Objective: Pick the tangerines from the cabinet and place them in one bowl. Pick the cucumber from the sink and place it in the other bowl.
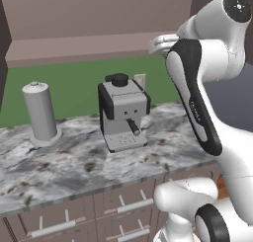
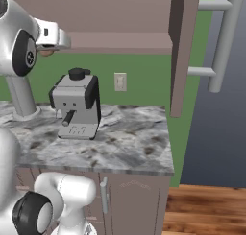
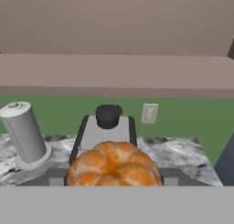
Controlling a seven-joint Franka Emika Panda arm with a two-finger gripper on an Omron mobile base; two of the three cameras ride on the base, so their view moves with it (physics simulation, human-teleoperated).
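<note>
Above the marble counter (image 1: 74, 162), just below the cabinet (image 3: 114, 74) shelf, a bright orange tangerine (image 3: 114, 166) is pinched in the gripper (image 3: 114, 182); a grey coffee machine (image 1: 123, 115) is seen underneath.

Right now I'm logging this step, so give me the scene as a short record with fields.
held item: bright orange tangerine, between the fingers
gripper: shut on the tangerine, raised in front of the cabinet shelf
counter: marble, carrying a grey espresso machine and a grey cylinder canister
wall: green, with a beige outlet
below counter: drawers with metal handles
</note>
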